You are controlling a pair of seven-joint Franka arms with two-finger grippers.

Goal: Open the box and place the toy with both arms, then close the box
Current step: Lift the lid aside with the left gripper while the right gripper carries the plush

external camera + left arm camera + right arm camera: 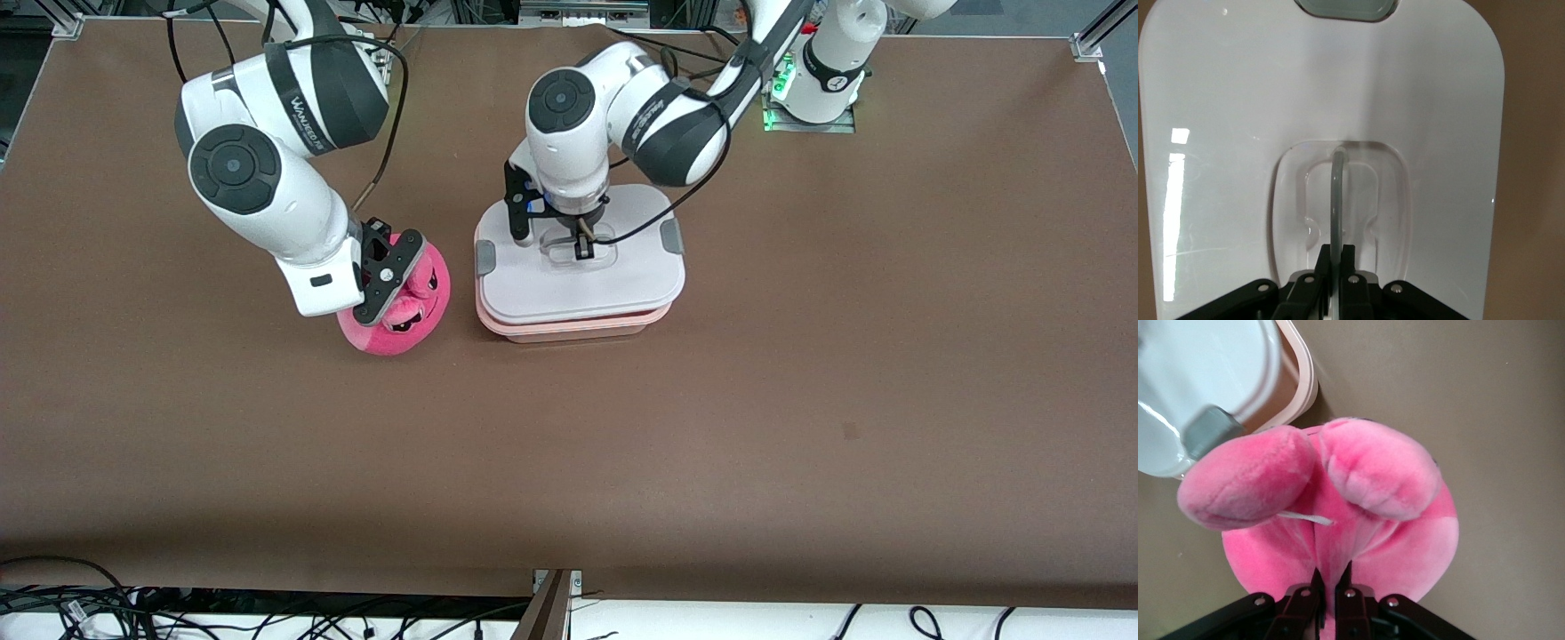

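Bright pink toy (404,313), white-lidded box (578,267) with grey clips, brown table (800,400).

All I work on is a brown table (800,400), with black cables (107,613) trailing below its front edge.

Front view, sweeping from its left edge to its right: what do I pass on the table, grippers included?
Right gripper, jaws shut on the toy → toy → box, with the left gripper over its middle, jaws shut on the lid handle.
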